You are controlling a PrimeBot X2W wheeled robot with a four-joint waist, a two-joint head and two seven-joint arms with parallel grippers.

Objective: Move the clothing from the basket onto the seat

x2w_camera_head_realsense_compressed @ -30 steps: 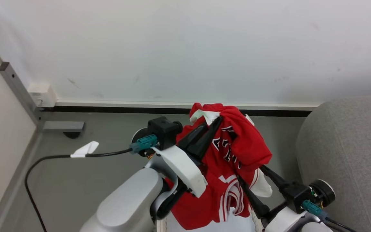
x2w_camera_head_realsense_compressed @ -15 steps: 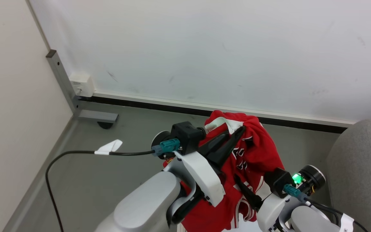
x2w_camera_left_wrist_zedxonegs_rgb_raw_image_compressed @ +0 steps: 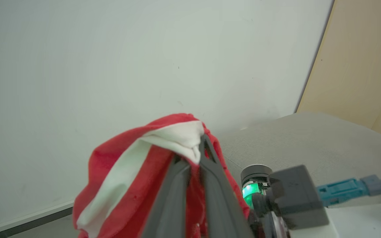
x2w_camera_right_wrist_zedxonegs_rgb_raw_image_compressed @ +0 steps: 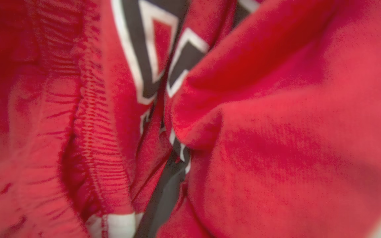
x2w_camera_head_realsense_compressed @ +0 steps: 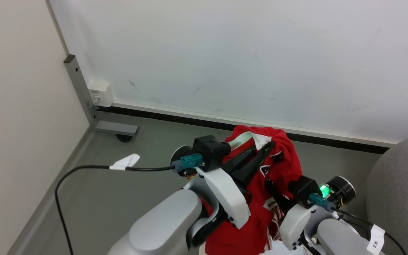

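The red clothing [x2w_camera_head_realsense_compressed: 278, 166], a jersey with white trim and black-and-white lettering, hangs bunched in the air over the grey floor. My left gripper [x2w_camera_head_realsense_compressed: 266, 146] is shut on its top fold by the white collar; the left wrist view shows both fingers [x2w_camera_left_wrist_zedxonegs_rgb_raw_image_compressed: 210, 172] pinching that fold [x2w_camera_left_wrist_zedxonegs_rgb_raw_image_compressed: 177, 138]. Lower and to the right, my right gripper [x2w_camera_head_realsense_compressed: 272, 187] is buried in the cloth and shut on it. Red fabric [x2w_camera_right_wrist_zedxonegs_rgb_raw_image_compressed: 260, 132] presses against the right wrist camera. The light-grey seat [x2w_camera_head_realsense_compressed: 398, 191] stands at the right edge. The arms and the clothing hide most of the basket.
A white wall with a black skirting strip runs behind. At the left stands a grey metal post [x2w_camera_head_realsense_compressed: 80, 88] with a white box [x2w_camera_head_realsense_compressed: 100, 92] and a foot bracket [x2w_camera_head_realsense_compressed: 117, 128]. A black cable with a white tag [x2w_camera_head_realsense_compressed: 126, 162] trails across the floor to my left wrist.
The camera has turned left, so the seat sits further right in the picture. My right gripper's spread fingers have closed on the clothing, and it has risen closer to the left gripper.
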